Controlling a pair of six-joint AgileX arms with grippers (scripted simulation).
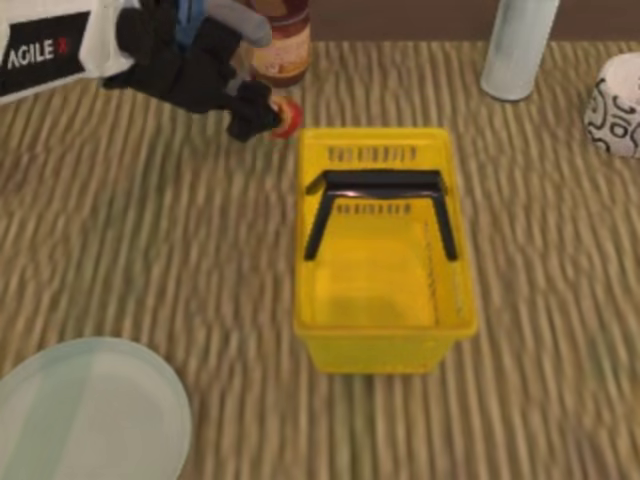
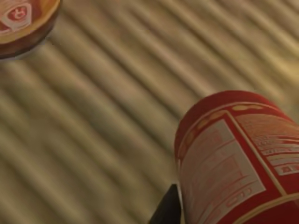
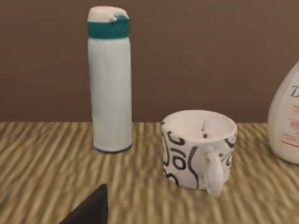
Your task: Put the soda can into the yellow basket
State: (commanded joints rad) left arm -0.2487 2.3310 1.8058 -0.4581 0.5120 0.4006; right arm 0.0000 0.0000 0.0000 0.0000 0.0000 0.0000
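1. Straw-coloured woven matting across the whole table [image 1: 150, 250], ribbed in fine bands; plain brown wall behind, seen in the right wrist view.
2. Left end effector [image 1: 262, 112] low at the far left of the table, just off the far-left corner of the yellow basket [image 1: 385, 345], pinching the soda can [image 1: 288, 117]; only a red sliver of the can visible from above between the dark fingers.
3. Left wrist view: soda can [image 2: 233, 158] close under the camera, label turned up, one black finger [image 2: 166, 210] against its side; matting blurred beneath, so probably lifted clear of the table, though contact not certain.
4. Likely reason for the grip from the side: keeps the can's axis steady for a carry over the basket's rim and a drop inside.
5. Basket empty, black handles [image 1: 380, 185] folded across the far half, so the near half looks the freer opening.
6. Brown jar [image 1: 280, 45] just behind the end effector, near enough to be brushed on a careless lift.
7. Pale plate [image 1: 85, 415] at the near left corner, well apart.
8. White bottle with teal band [image 3: 110, 79], patterned mug [image 3: 198, 147] and a white lotion bottle [image 3: 286, 126] along the far right, clear of the route.
9. Right end effector: only a dark tip [image 3: 91, 210] in its own wrist view, parked out of the top view; spread or closed, cannot tell.
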